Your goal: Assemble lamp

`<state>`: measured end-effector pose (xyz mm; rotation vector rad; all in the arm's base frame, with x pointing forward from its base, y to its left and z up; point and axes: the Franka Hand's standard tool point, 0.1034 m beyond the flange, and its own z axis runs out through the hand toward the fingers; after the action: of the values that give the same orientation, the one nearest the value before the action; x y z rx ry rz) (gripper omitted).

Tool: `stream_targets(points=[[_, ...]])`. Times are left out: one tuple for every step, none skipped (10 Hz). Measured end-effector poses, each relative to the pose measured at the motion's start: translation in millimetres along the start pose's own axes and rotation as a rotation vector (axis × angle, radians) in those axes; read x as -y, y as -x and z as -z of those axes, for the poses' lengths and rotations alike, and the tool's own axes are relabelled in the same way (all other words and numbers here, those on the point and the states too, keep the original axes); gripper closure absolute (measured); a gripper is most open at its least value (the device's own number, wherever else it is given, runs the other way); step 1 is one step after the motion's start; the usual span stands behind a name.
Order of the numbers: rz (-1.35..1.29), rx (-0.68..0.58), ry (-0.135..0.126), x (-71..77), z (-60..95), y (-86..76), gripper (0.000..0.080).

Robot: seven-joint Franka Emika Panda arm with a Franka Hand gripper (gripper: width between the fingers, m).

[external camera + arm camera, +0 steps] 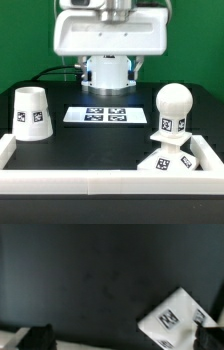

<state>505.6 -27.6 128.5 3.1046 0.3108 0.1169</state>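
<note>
The white bulb (173,103) stands upright on the low stepped base (168,162) at the exterior view's right, near the front wall. The cup-like shade (32,112) stands alone at the exterior view's left, wide end down. My gripper (108,62) hangs high over the table's front middle, with the lamp's base close by on the right. In the wrist view my gripper (125,335) is open and empty, with one dark finger (40,336) and the other (209,328) far apart. The lamp's base shows at the lower right of the wrist view.
The marker board (100,115) lies flat in the middle of the dark table; it does not show in the wrist view (175,317). A white wall (100,182) runs along the front and both sides. The robot's base (106,72) stands at the back.
</note>
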Motion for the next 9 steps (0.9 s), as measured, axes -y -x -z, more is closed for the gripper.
stream_targets(points=[[0.022,-0.009,0.012,-7.4,-13.2,0.4,0.0101],[0.042,-0.008,0.020,-11.7,-23.8,1.0,0.0101],[0.042,-0.004,0.017,-10.0,-22.7,0.7,0.0101],[0.042,-0.005,0.017,-10.0,-22.5,0.6,0.0101],[0.042,-0.003,0.017,-10.0,-23.5,1.3,0.0101],[0.043,-0.002,0.017,-9.9,-23.8,1.4,0.0101],[0.032,0.002,0.016,-11.0,-24.3,3.9,0.0101],[0.002,0.018,0.014,-15.8,-24.9,13.1,0.0101],[-0.005,0.032,0.013,-24.9,-23.4,25.6,0.0101]])
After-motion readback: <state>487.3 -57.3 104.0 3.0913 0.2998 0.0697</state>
